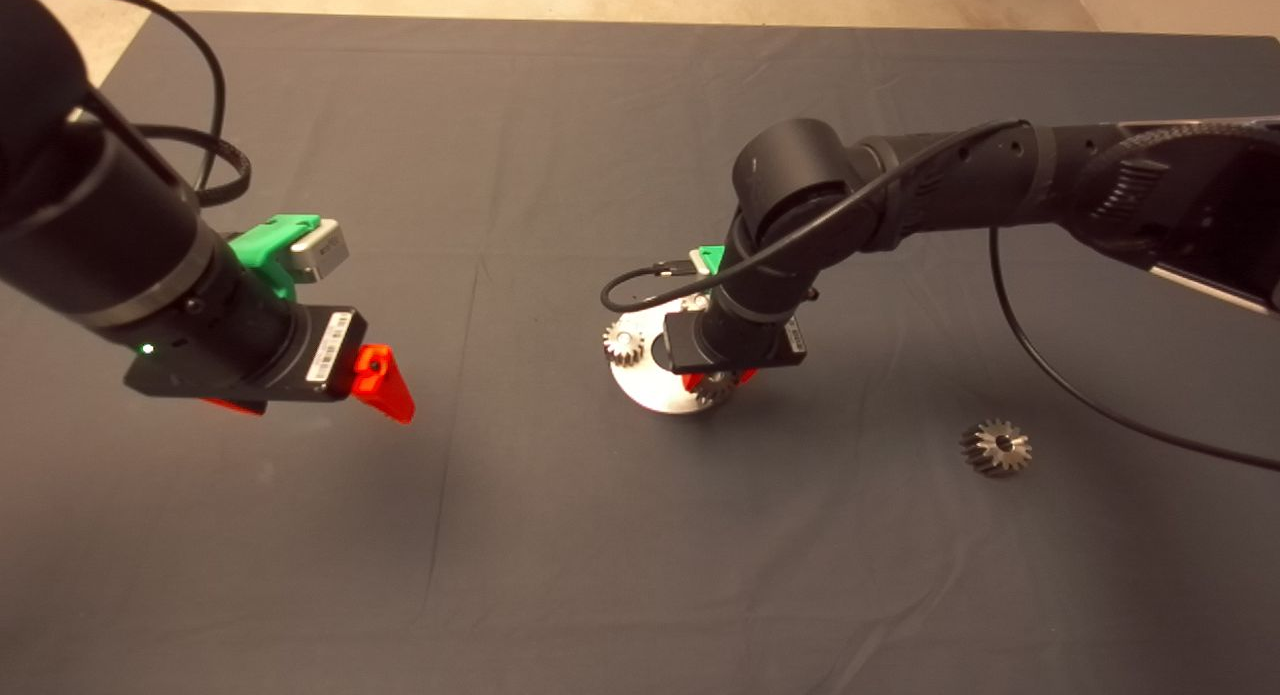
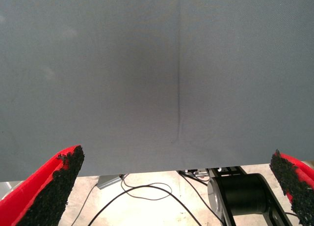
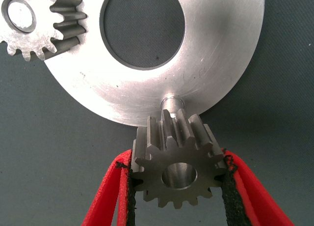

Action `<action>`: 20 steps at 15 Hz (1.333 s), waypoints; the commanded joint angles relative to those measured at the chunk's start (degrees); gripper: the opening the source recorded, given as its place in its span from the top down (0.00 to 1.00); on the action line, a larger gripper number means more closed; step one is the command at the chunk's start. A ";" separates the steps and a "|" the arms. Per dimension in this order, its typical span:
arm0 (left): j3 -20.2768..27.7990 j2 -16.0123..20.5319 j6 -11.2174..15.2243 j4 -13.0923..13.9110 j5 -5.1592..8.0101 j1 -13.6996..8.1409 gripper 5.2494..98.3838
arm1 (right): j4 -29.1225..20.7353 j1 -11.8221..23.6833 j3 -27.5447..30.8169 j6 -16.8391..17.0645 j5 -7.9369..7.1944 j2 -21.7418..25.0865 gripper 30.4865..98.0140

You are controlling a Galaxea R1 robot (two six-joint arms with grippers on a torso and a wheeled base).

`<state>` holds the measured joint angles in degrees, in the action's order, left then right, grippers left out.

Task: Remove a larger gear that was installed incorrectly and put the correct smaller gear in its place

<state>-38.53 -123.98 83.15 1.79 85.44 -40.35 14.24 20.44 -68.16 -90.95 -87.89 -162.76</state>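
My right gripper (image 1: pixel 715 380) is shut on the smaller gear (image 1: pixel 716 388), a straight-toothed steel gear with a round bore. In the right wrist view the gripper (image 3: pixel 177 173) holds this gear (image 3: pixel 179 157) just in front of a short pin (image 3: pixel 171 100) at the edge of a round silver plate (image 3: pixel 221 54). The gear is not over the pin. The larger gear (image 1: pixel 996 447), with slanted teeth and a shiny hub, lies alone on the mat to the right of the plate (image 1: pixel 648 390). My left gripper (image 1: pixel 330 407) hangs open and empty over the mat at the left (image 2: pixel 176 186).
Another small gear (image 1: pixel 624 343) sits on the plate's left side; it also shows in the right wrist view (image 3: pixel 41 24). The plate has a large centre hole (image 3: pixel 142 27). The left wrist view shows the mat's edge with cables (image 2: pixel 142 196) on the floor beyond.
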 commanded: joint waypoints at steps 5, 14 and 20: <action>0.06 0.28 -0.36 -0.82 0.07 -0.79 0.01 | -1.14 1.01 0.23 0.08 -0.44 -0.33 0.93; -0.03 0.27 -0.45 -2.39 -0.01 -0.71 0.01 | 0.79 -1.45 -1.08 0.34 -0.44 -0.16 0.93; -0.12 0.27 -0.62 -2.41 0.02 -0.74 0.01 | 0.97 -1.10 -5.30 3.76 -0.44 -0.25 0.93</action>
<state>-38.53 -123.82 82.88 -0.26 85.37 -40.35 14.28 18.93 -70.07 -89.43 -87.76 -163.06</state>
